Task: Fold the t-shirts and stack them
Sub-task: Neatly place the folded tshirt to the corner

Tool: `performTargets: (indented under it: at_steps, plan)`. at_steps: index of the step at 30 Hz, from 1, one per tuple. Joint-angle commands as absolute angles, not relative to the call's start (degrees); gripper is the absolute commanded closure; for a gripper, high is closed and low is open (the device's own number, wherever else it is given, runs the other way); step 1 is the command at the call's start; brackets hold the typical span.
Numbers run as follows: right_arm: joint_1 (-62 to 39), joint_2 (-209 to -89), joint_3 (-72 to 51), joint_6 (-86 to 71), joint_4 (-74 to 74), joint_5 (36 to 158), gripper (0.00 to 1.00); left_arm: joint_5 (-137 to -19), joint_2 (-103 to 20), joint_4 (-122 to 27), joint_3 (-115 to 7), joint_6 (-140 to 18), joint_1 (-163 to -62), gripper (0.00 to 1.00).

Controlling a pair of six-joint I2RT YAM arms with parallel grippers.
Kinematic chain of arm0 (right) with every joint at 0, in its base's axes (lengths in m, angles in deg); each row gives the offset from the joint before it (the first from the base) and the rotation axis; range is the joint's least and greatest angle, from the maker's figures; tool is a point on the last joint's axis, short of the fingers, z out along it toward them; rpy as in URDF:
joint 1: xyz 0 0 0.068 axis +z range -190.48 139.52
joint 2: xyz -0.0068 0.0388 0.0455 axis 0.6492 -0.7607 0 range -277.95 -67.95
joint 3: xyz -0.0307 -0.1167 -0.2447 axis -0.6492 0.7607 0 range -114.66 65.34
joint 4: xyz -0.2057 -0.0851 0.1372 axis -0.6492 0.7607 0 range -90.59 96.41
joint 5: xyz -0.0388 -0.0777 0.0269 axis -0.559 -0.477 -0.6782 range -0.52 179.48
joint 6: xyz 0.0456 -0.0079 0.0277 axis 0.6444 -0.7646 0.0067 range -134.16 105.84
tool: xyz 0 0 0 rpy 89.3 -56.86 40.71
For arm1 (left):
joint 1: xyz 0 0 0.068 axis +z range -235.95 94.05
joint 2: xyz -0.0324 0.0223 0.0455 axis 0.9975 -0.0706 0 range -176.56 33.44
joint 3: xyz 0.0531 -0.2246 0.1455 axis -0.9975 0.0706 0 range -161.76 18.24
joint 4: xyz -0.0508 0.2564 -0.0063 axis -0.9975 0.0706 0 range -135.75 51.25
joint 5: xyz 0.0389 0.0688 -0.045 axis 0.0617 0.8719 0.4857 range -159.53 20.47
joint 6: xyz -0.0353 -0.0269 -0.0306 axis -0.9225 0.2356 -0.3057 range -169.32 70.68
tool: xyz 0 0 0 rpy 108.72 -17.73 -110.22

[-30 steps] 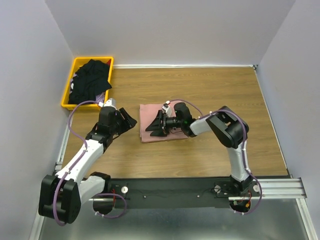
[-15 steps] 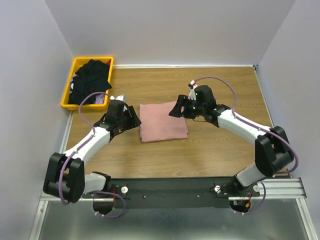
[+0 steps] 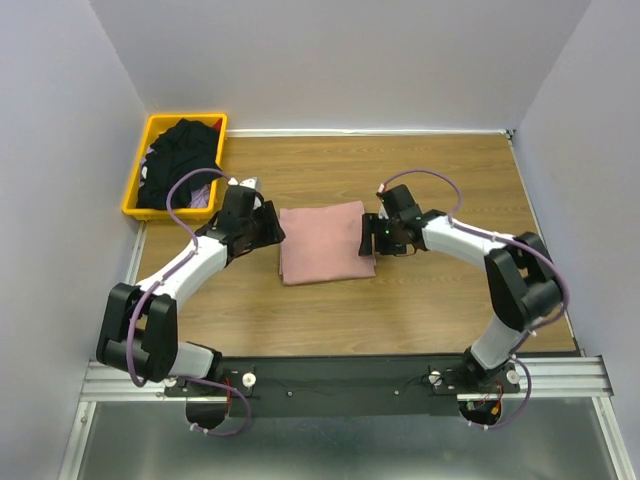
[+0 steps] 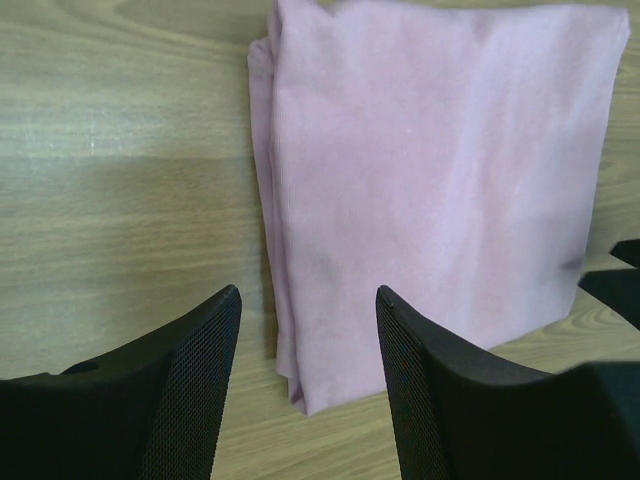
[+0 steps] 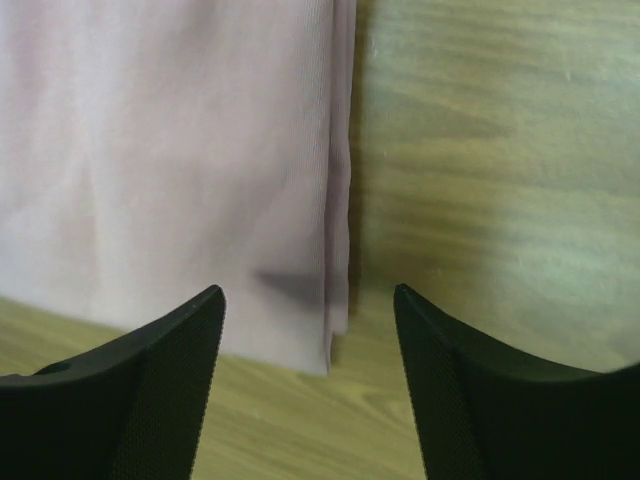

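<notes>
The folded pink t-shirt (image 3: 327,243) lies between two open, empty grippers; left gripper (image 3: 268,226) at its nine o'clock edge, right gripper (image 3: 369,236) at three. The right is nearer.

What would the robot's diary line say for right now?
pink t-shirt: folded, flat on table | left gripper: open, at shirt's edge | right gripper: open, at opposite edge | black t-shirts: in yellow bin

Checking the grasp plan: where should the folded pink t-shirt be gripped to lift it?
The pink t-shirt lies flat, so only edges offer purchase: probably pinch its two layered side edges, left gripper from its left, right gripper from its right.
</notes>
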State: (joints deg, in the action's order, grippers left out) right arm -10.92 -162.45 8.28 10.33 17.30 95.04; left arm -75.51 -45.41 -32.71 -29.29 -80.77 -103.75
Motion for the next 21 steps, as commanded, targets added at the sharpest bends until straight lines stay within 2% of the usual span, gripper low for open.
performTargets:
  at_steps: [1,4,6,8,9,12,13,20,21]
  plan:
    - [-11.0,-168.7,3.0,7.1,18.7,93.8,0.28,-70.9,-44.1,-30.4,-31.2,-77.8,-103.9,0.36]
    - [-11.0,-172.2,1.8,6.6,18.8,94.0,0.37,-65.7,-41.4,-30.5,-31.8,-76.3,-103.8,0.37]
    - [-11.0,-173.5,1.4,6.1,18.7,94.6,0.48,-62.4,-39.1,-31.1,-32.6,-74.6,-103.3,0.37]
    - [-11.0,-174.2,1.4,5.7,18.7,94.0,0.61,-60.4,-37.2,-31.9,-32.8,-73.1,-102.4,0.37]
    - [-11.3,-174.3,1.4,5.4,18.9,92.7,0.75,-59.7,-36.8,-32.3,-33.2,-72.5,-102.1,0.38]
    - [-13.2,-174.7,1.3,2.3,19.5,88.5,0.96,-57.8,-36.0,-34.5,-33.2,-70.2,-101.2,0.39]
    - [-14.1,-174.8,0.9,1.3,19.7,86.9,0.99,-57.5,-36.0,-35.1,-33.1,-69.9,-101.2,0.39]
    - [-25.7,-177.6,-6.9,-10.3,21.8,62.3,0.99,-60.8,-37.1,-40.7,-28.7,-68.6,-96.3,0.41]
    - [-27.2,-178.3,-10.1,-11.2,21.8,56.8,0.88,-61.3,-37.2,-40.1,-28.8,-68.7,-95.2,0.41]
